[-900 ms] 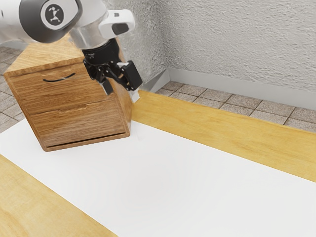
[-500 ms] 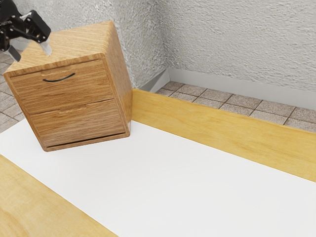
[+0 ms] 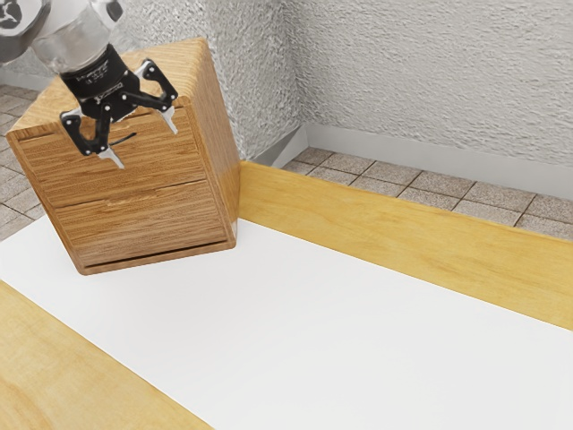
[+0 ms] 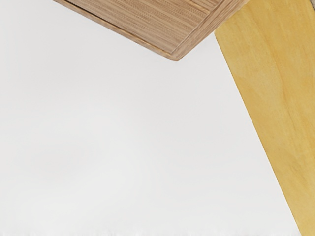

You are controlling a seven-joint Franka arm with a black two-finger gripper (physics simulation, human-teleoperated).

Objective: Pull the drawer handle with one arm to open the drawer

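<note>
A wooden cabinet (image 3: 143, 215) with two drawers stands tilted at the exterior view's left, on the white tabletop. Both drawer fronts look flush with the cabinet's face. The top drawer's thin dark handle (image 3: 128, 137) is mostly hidden behind my hand. My black gripper (image 3: 143, 143) hangs in front of the top drawer at handle height, open, with its fingers spread wide and nothing held between them. One fingertip (image 3: 115, 161) points down onto the drawer front. In the wrist view the cabinet's lower corner (image 4: 162, 29) lies past my hand.
The white tabletop (image 3: 295, 322) stretches in front of the cabinet, bordered by light wooden strips (image 3: 403, 233). A rough grey wall (image 3: 430, 72) and a tiled floor (image 3: 466, 193) lie behind. In the wrist view a wooden strip (image 4: 275, 98) runs beside the white surface (image 4: 123, 137).
My hand swung from the cabinet's right edge up to the far upper left, then came down in front of the top drawer. The cabinet has not moved.
</note>
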